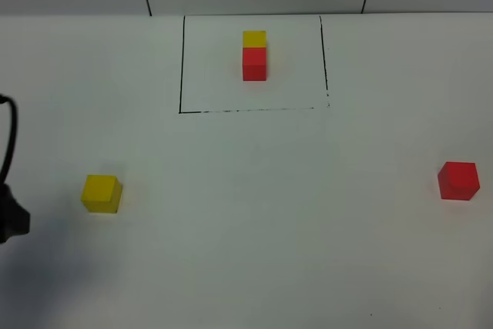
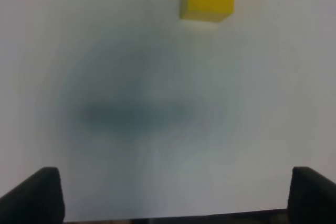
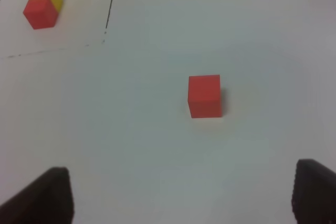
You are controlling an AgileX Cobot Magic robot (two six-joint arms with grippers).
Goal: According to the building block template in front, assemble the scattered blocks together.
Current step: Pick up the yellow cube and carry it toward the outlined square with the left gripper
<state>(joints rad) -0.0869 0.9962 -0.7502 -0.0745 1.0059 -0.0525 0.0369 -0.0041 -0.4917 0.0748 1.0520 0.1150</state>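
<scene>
The white table [image 1: 254, 252] bears a black drawn rectangle [image 1: 181, 67] at its far middle. Inside it stands the building block template [image 1: 254, 55], yellow behind red, touching. The left gripper [image 2: 178, 198] has its jaws spread wide and empty, with the yellow block [image 1: 102, 193] ahead of it at the left. The right gripper [image 3: 181, 198] is equally wide and empty, facing the red block [image 1: 458, 180] at the right edge.

Plenty of bare table [image 1: 269, 229] to move through
The yellow cube [image 1: 102, 193] sits well left of the framed pair [image 1: 254, 55], the red cube [image 1: 458, 180] well right of it; each has open surface all round, wide gap between.
</scene>
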